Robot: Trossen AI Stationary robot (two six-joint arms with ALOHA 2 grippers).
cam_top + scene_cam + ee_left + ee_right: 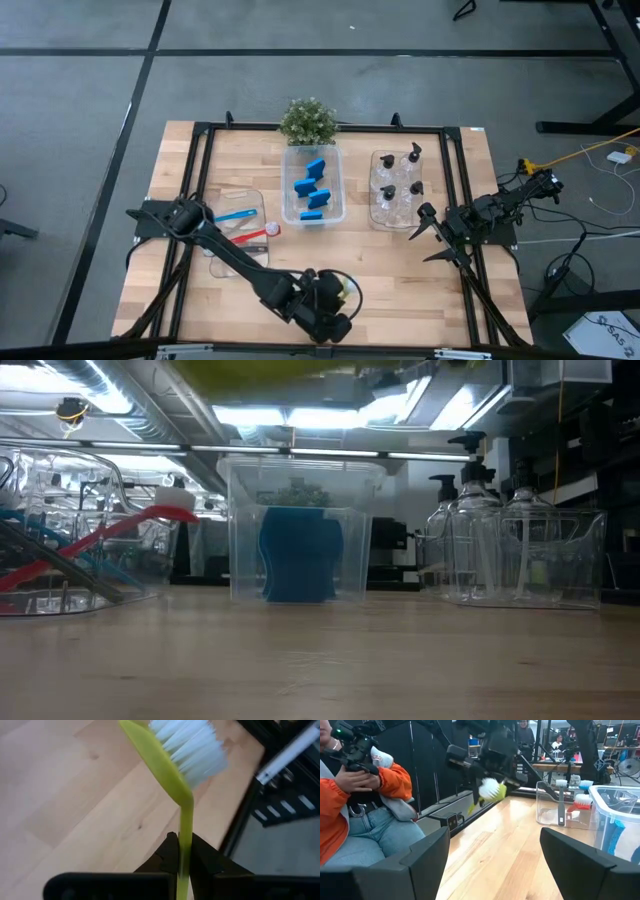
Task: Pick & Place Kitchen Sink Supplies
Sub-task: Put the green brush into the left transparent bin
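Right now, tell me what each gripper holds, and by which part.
The left gripper is shut on the yellow-green brush, pinching its thin handle just below the head. The right gripper is open and holds nothing.

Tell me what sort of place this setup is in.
Probably a robotics lab or workshop: a wooden table in a black frame on a grey taped floor, more benches with equipment behind, and a seated person handling a controller.

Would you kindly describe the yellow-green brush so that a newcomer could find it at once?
Start at the wooden table and go to its near edge, around the middle, where the left gripper is shut on a thin handle. That is the yellow-green brush, white-bristled, held in the air; the other brushes in view lie in the clear bin on the left.
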